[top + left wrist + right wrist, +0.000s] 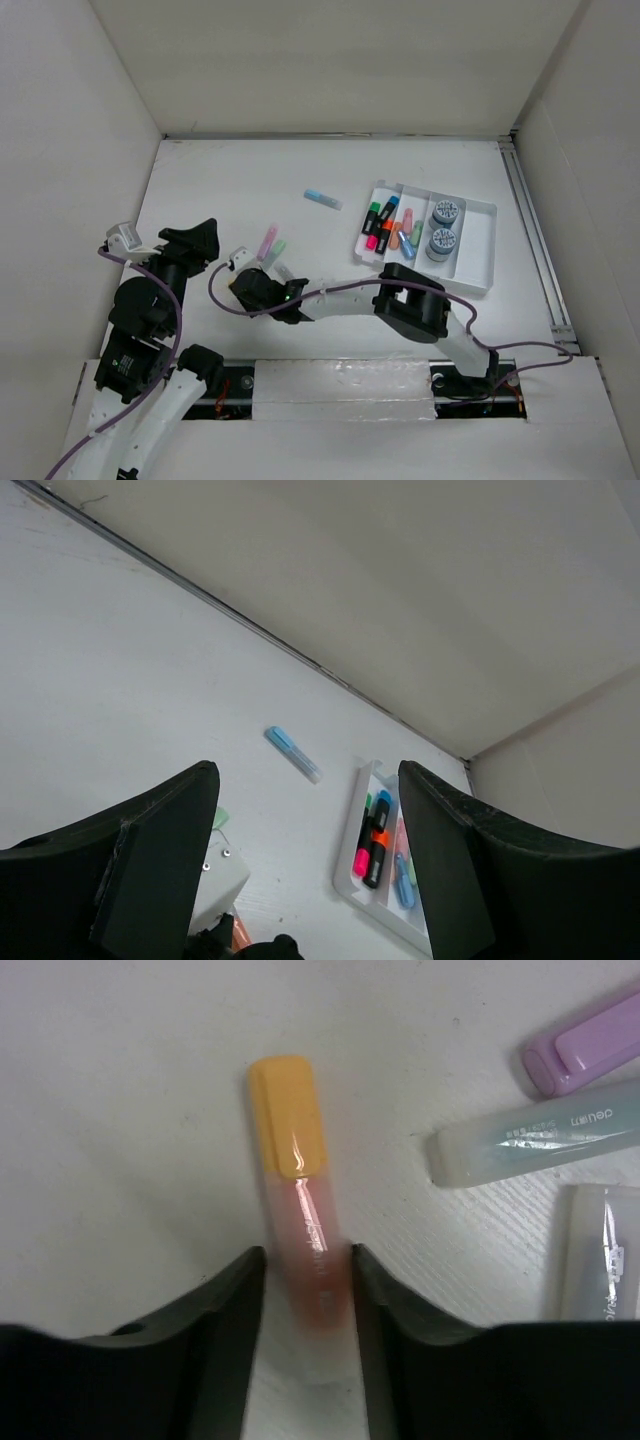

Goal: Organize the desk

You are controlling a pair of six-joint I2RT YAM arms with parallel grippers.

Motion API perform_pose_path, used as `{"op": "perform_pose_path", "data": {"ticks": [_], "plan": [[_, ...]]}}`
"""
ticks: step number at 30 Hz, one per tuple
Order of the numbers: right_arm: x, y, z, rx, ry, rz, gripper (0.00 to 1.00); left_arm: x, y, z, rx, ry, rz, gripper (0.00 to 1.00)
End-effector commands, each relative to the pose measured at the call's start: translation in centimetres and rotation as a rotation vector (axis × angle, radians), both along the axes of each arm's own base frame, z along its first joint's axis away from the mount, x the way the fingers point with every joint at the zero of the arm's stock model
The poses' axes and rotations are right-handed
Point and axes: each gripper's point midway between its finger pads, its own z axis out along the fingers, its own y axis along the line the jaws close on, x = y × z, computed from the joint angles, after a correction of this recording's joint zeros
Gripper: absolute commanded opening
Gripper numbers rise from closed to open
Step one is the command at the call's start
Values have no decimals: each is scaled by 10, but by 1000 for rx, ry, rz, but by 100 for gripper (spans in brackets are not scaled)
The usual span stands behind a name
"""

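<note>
Two sets of fingers in play: low over the white bench (220,190), which spreads out to the walls all round, the right fingers (225,1310) are closing in on both sides of an orange-capped highlighter (290,1120). A purple pen (585,1045) and a pale teal pen (530,1145) lie loose at its 2 o'clock in the wrist view. At 10 o'clock from there the left fingers (160,850) hang spread wide, holding nothing. Farther out, a blue highlighter (322,199) lies alone at 1 o'clock and the white tray (480,250) of markers sits at 2 o'clock.
</note>
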Motion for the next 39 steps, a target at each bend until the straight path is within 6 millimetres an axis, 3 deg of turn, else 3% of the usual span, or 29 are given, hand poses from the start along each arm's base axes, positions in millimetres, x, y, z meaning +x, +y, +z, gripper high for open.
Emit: {"op": "perform_pose_path", "data": {"ticks": [1,2,6,9,10,13,14,16,17,18,19,20,21,22,23,24,25,26,27,28,29,30,31,33,34,35,36,38,39], "plan": [[-9,-27,-37,-186,-22,-37,46,-4,-2,19,-10,-66,-20,68],[-10,-27,-38,-182,-15,-36,36,-4,-2,19,-11,-68,-22,68],[-12,-26,-29,-141,-11,-42,17,-5,-2,19,-9,-68,-22,68],[-10,-23,-5,-62,-20,-73,5,-4,-3,20,-7,-71,-28,68],[-9,-21,22,5,-26,-83,3,-4,-3,19,-7,-71,-31,68],[-4,-25,54,136,-15,-125,0,-4,-5,20,-5,-74,-37,68],[7,-29,84,217,-20,-145,0,-4,-5,20,-5,-74,-40,68],[14,-41,99,299,-9,-183,1,-4,-8,19,0,-78,-55,68],[18,-50,127,371,-13,-202,1,-4,-8,20,1,-78,-55,68],[34,-60,141,428,-16,-242,1,-5,-8,21,1,-82,-56,68],[35,-75,133,439,15,-265,1,-5,-8,21,3,-82,-56,68],[39,-87,160,512,9,-283,1,-5,-8,20,1,-82,-57,68],[55,-104,169,557,1,-334,1,-5,-8,20,3,-83,-59,68],[59,-125,158,565,24,-389,1,-6,-9,21,2,-84,-62,68],[66,-139,164,597,22,-427,1,-6,-9,21,4,-86,-66,68],[72,-159,188,674,3,-463,1,-5,-10,20,6,-84,-66,68],[94,-189,192,720,-4,-566,1,-5,-11,20,6,-86,-74,68],[99,-215,176,714,5,-625,1,-5,-11,20,7,-88,-75,68],[104,-241,197,790,-13,-669,1,-5,-11,20,10,-88,-77,68],[124,-278,201,847,-23,-771,1,-5,-12,21,10,-88,-78,68],[130,-327,187,879,-25,-891,3,-5,-13,21,10,-90,-83,68],[131,-327,186,879,-25,-892,3,-5,-13,21,9,-91,-83,68],[140,-367,201,953,-70,-979,5,-5,-14,21,11,-91,-89,68],[141,-407,185,947,-78,-1083,5,-4,-15,20,13,-90,-92,68],[141,-422,187,970,-83,-1115,5,-4,-16,20,14,-89,-95,68],[146,-452,186,975,-112,-1190,4,-4,-16,20,14,-89,-96,68],[145,-467,175,965,-108,-1239,4,-4,-16,20,14,-89,-98,68],[146,-504,173,994,-143,-1319,4,-3,-17,20,16,-86,-100,68],[147,-513,173,1008,-148,-1331,4,-3,-17,19,17,-86,-99,68]]}}
